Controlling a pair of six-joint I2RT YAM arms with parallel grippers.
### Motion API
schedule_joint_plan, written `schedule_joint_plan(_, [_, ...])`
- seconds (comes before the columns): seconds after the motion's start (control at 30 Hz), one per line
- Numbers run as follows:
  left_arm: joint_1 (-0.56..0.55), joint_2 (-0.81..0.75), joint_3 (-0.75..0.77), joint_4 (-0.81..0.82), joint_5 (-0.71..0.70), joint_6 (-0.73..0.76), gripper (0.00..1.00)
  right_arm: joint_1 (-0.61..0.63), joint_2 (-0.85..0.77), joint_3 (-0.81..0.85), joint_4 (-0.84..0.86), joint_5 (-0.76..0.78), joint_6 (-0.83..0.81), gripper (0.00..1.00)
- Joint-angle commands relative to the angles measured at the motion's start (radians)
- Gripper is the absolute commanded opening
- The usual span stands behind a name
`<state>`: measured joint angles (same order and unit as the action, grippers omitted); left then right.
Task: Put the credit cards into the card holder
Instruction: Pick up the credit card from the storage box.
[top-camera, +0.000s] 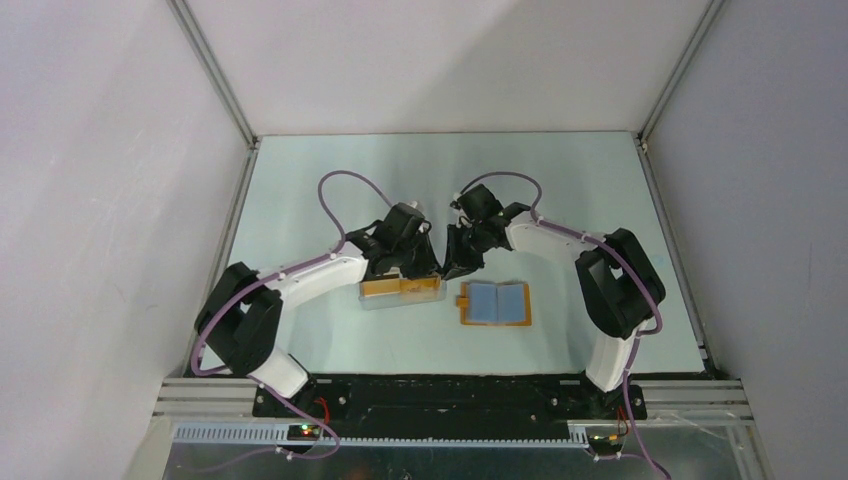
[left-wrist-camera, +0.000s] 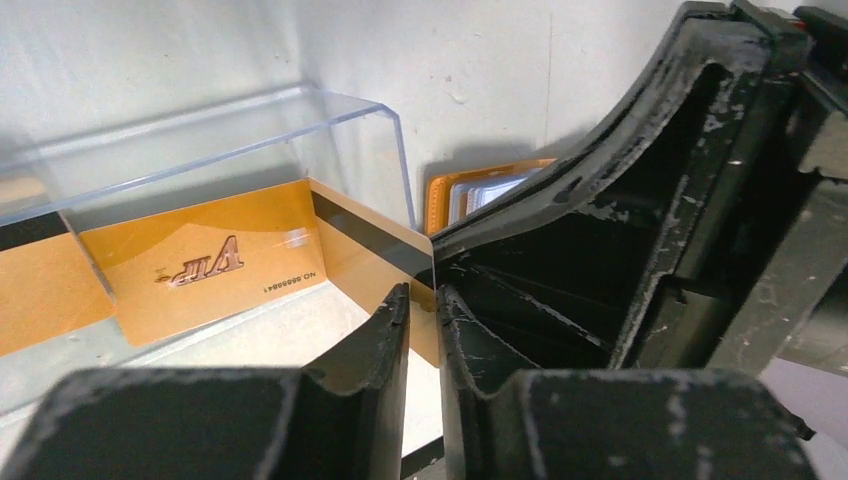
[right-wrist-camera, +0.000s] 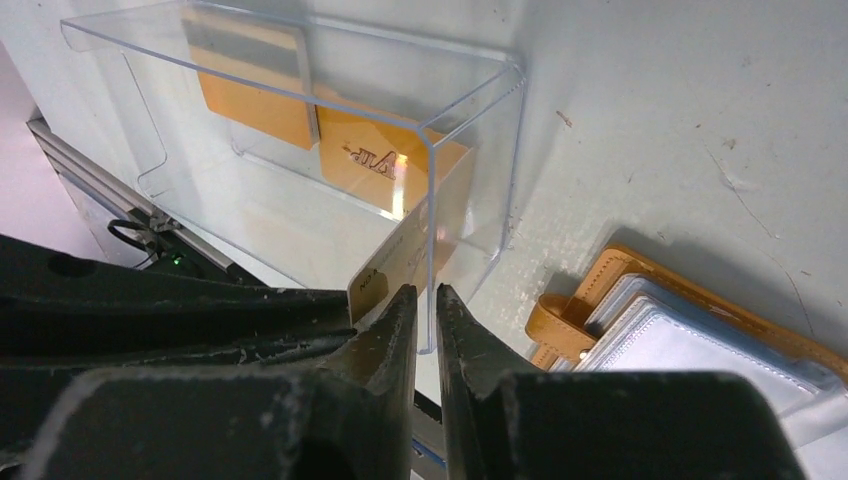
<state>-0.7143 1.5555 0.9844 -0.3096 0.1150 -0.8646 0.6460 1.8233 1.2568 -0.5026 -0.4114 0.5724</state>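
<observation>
up close at the bottom of the top view, the black mounting plate (top-camera: 450, 395) carried both arm bases. further out on the pale blue-green table (top-camera: 320, 190), the left gripper (top-camera: 427, 272) and right gripper (top-camera: 450, 268) met tip to tip over the right end of the clear rectangular plastic box (top-camera: 398, 304), golden-orange cards (top-camera: 385, 288) lying inside. just beside it on the right, the orange-tan folding card holder (top-camera: 497, 304) lay open and flat, blue-grey pockets up.

over to the left wrist view: its fingers (left-wrist-camera: 385, 335) were nearly closed, pinching the corner of a thin golden-orange card with a dark stripe (left-wrist-camera: 365, 262), which poked out past the box's end wall. another gold card marked vip (left-wrist-camera: 210, 265) sat inside the box.

right wrist view now: those fingers (right-wrist-camera: 395, 320) were almost together too, the box's clear end wall running down into the slit between them, so they looked clamped on it. the card holder lay near, off to the right.
</observation>
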Motion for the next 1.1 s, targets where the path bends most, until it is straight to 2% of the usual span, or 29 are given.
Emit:
schedule_joint_plan(0.0, [-0.004, 0.005, 0.003, -0.114, -0.093, 0.027, 0.20, 0.009, -0.061, 0.019, 0.058, -0.057, 0.019, 0.17])
schedule_joint_plan(0.17, [-0.003, -0.001, 0.018, -0.167, -0.145, 0.046, 0.20, 0.006, -0.065, 0.018, 0.058, -0.059, 0.016, 0.17])
schedule_joint_plan(0.27, [-0.002, -0.009, 0.029, -0.197, -0.163, 0.060, 0.17, 0.007, -0.063, 0.018, 0.058, -0.064, 0.017, 0.17])
schedule_joint_plan(0.33, [-0.002, -0.011, 0.032, -0.202, -0.170, 0.065, 0.11, 0.007, -0.062, 0.019, 0.059, -0.066, 0.015, 0.17])
schedule_joint_plan(0.37, [-0.003, -0.007, 0.034, -0.204, -0.169, 0.068, 0.04, 0.007, -0.063, 0.019, 0.060, -0.066, 0.015, 0.18])
schedule_joint_plan(0.47, [-0.002, -0.009, 0.045, -0.211, -0.172, 0.079, 0.00, 0.006, -0.079, 0.018, 0.059, -0.070, 0.009, 0.20])
schedule_joint_plan(0.6, [-0.003, -0.097, 0.060, -0.230, -0.187, 0.110, 0.00, -0.001, -0.157, 0.018, 0.040, -0.070, -0.021, 0.36])
schedule_joint_plan(0.7, [-0.003, -0.242, 0.077, -0.274, -0.209, 0.162, 0.00, -0.014, -0.244, 0.018, 0.013, -0.082, -0.075, 0.54])
schedule_joint_plan(0.77, [-0.001, -0.336, 0.087, -0.295, -0.185, 0.220, 0.00, -0.034, -0.313, 0.018, -0.016, -0.123, -0.124, 0.62])
schedule_joint_plan(0.9, [0.003, -0.467, 0.105, -0.356, 0.050, 0.340, 0.00, -0.076, -0.464, 0.018, -0.085, -0.263, -0.236, 0.70])
schedule_joint_plan(0.93, [0.003, -0.493, 0.103, -0.368, 0.109, 0.371, 0.00, -0.087, -0.480, 0.018, -0.107, -0.299, -0.274, 0.71])
schedule_joint_plan(1.03, [-0.005, -0.523, 0.072, -0.377, 0.403, 0.404, 0.00, -0.098, -0.536, 0.019, -0.174, -0.487, -0.341, 0.70])
schedule_joint_plan(1.07, [-0.011, -0.536, 0.065, -0.378, 0.450, 0.413, 0.00, -0.097, -0.541, 0.018, -0.190, -0.567, -0.370, 0.69])
